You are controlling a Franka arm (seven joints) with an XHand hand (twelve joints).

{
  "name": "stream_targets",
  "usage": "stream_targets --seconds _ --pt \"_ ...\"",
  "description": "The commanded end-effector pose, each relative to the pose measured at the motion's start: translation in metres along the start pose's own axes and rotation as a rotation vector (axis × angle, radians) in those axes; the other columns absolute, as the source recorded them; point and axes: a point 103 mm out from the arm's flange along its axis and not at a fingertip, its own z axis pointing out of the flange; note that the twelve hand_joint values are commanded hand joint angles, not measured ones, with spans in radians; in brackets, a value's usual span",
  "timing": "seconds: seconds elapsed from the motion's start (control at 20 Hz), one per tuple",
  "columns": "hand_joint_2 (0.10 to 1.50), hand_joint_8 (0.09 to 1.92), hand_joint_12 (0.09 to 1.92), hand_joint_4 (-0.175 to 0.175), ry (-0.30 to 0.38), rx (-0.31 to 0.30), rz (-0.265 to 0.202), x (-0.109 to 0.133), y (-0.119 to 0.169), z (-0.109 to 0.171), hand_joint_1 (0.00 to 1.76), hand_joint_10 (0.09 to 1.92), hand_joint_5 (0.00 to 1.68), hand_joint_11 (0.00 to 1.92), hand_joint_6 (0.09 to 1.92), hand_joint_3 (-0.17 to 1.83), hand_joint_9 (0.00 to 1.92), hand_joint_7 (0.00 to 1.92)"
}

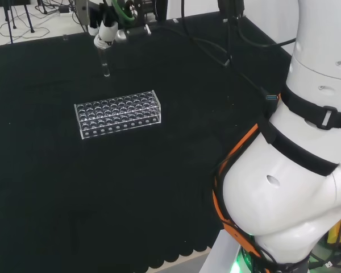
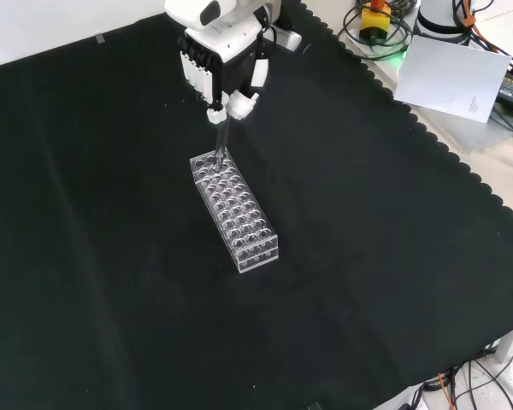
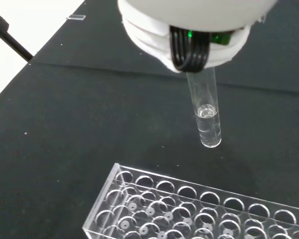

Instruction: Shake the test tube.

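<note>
Test tube [image 3: 205,112] pinched between fingers [image 2: 215,109]

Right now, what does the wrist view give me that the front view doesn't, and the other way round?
Wrist view alone: a little clear liquid sits in the bottom of the clear glass test tube, and the tube's tip hangs free above the black cloth.
Front view alone: the black and white hand pinching the tube's top, and the clear plastic rack whole, every well empty.
Both: the tube held near the rack, outside its wells.
</note>
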Motion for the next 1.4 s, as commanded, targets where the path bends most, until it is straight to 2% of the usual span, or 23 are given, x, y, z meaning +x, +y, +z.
stream_targets --seconds 0.05,0.4,0.6,0.8,1.4 --pt "0.63 0.54 1.02 -0.175 -0.032 0.012 0.058 -0.027 -0.007 0.003 1.44 0.4 1.43 1.41 0.09 0.58 1.41 1.47" --pt "0.63 0.54 1.02 -0.175 -0.088 0.016 0.172 -0.086 -0.025 -0.003 1.44 0.4 1.44 1.41 0.09 0.58 1.41 1.47" --pt "0.63 0.54 1.02 -0.175 -0.103 0.015 0.2 -0.1 -0.032 -0.006 1.44 0.4 1.44 1.41 0.09 0.58 1.41 1.47" --pt "0.63 0.54 1.02 -0.175 -0.096 0.012 0.188 -0.095 -0.03 -0.005 1.44 0.4 1.44 1.41 0.09 0.58 1.41 1.47" --pt "0.63 0.54 1.02 -0.175 -0.019 0.004 0.094 -0.043 -0.009 0.001 1.44 0.4 1.44 1.4 0.09 0.59 1.41 1.47"
